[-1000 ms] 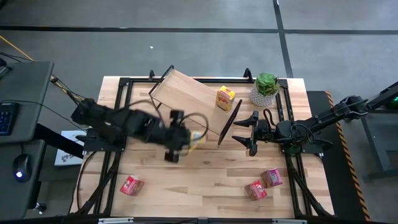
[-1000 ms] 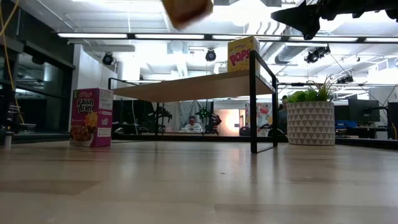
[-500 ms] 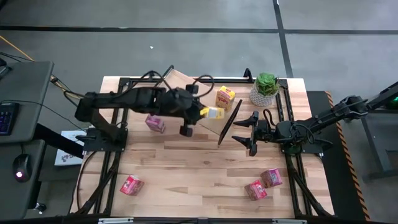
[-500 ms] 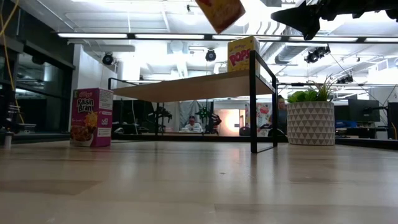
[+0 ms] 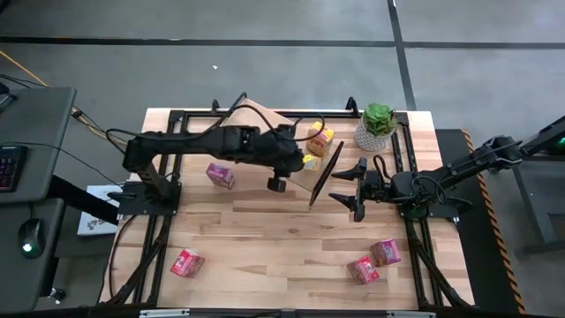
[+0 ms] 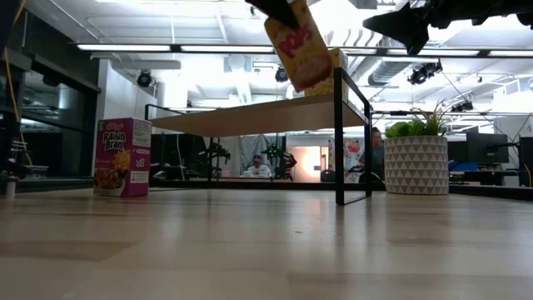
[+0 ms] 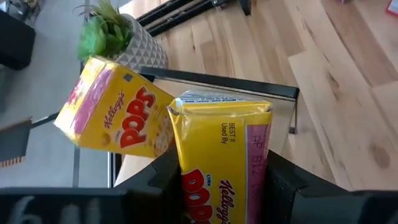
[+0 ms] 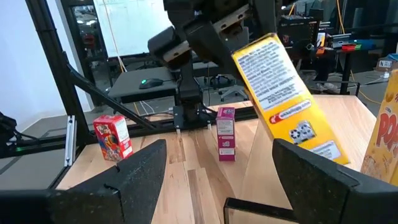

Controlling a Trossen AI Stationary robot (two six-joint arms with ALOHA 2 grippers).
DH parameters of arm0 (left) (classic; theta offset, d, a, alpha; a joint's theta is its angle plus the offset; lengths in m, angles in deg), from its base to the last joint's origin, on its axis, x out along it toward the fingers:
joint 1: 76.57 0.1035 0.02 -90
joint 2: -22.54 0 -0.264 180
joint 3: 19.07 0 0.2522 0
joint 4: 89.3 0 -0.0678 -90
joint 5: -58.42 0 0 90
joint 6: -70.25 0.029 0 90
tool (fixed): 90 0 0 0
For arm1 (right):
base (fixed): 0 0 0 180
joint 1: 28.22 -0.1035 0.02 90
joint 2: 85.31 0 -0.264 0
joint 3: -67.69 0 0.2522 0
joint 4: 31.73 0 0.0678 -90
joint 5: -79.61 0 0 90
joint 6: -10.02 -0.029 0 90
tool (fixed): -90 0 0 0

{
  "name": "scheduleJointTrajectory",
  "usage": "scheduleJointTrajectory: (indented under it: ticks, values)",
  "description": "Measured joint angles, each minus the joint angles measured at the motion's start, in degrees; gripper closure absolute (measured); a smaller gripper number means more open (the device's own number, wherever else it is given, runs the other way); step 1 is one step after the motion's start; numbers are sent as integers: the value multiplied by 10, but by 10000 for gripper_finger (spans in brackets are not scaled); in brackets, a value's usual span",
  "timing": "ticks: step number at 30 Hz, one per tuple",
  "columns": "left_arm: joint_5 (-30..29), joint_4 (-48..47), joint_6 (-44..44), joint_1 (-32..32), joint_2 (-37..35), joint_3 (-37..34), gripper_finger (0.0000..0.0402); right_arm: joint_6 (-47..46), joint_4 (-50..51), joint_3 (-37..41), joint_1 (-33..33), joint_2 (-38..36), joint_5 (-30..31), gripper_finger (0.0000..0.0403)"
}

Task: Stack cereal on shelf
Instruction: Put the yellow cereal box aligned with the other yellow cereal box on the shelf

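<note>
My left gripper [image 5: 303, 162] is shut on a yellow Pops cereal box [image 6: 298, 46], which is tilted just above the right end of the shelf's light-wood plank [image 6: 250, 117]. A second yellow Pops box [image 7: 115, 115] stands on the plank beside it and also shows in the high view [image 5: 320, 140]. A pink Raisin Bran box [image 5: 220, 175] stands on the table on the near side of the shelf. My right gripper [image 5: 353, 187] is open and empty, level above the table to the right of the shelf's black end frame [image 5: 324, 172]. My left gripper pinches the yellow box between its two fingers [image 7: 163, 182], on two opposite sides [image 7: 186, 180] near the end closest to the wrist. The fingers come slanting down from above and from the table's left, along the box. The box hangs tilted below them, clear of the plank.
A potted green plant [image 5: 378, 124] stands at the far right, close to the shelf. A red box [image 5: 186, 261] lies near the front left. A red box [image 5: 363, 269] and a pink box [image 5: 385, 253] lie at the front right. Black frame rails border the table.
My left gripper has carried the yellow box from over the table's middle toward the far right, to the shelf's right end. It has then lowered the box toward the plank beside the other yellow box. The pink box on the table has come into view.
</note>
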Motion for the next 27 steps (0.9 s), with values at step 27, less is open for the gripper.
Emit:
scheduleJointTrajectory:
  ticks: [27]
  values:
    - [-66, 28, 65, 4, 54, 0, 188, 0, 3, 0, 0, 1, 1, 116]
